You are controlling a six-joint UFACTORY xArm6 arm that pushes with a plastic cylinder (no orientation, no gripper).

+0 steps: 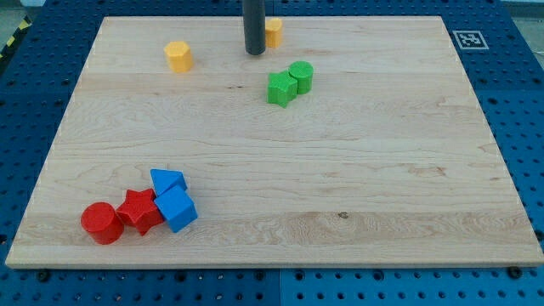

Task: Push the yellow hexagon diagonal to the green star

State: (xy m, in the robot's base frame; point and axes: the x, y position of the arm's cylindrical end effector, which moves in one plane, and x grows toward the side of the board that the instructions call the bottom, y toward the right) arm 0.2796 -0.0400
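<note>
The arm carries no claw, so nothing can be gripped or held; it ends in a dark rod whose tip (255,53) rests on the table (382,187) near the view's top edge. A yellow block (274,31), its shape unclear because the rod covers part of it, sits just to the right of the tip and seems to touch it. The clearer yellow hexagon (178,56) lies well to the tip's left, standing alone. The green star (281,88) sits below and right of the tip, pressed against a green cylinder (301,76). The tip's place between the two yellow blocks suggests the push is only starting. Well apart, at the view's bottom left, a red cylinder (102,223), red star (139,211), blue cube (176,210) and blue triangle (167,181) cluster out of the way.
</note>
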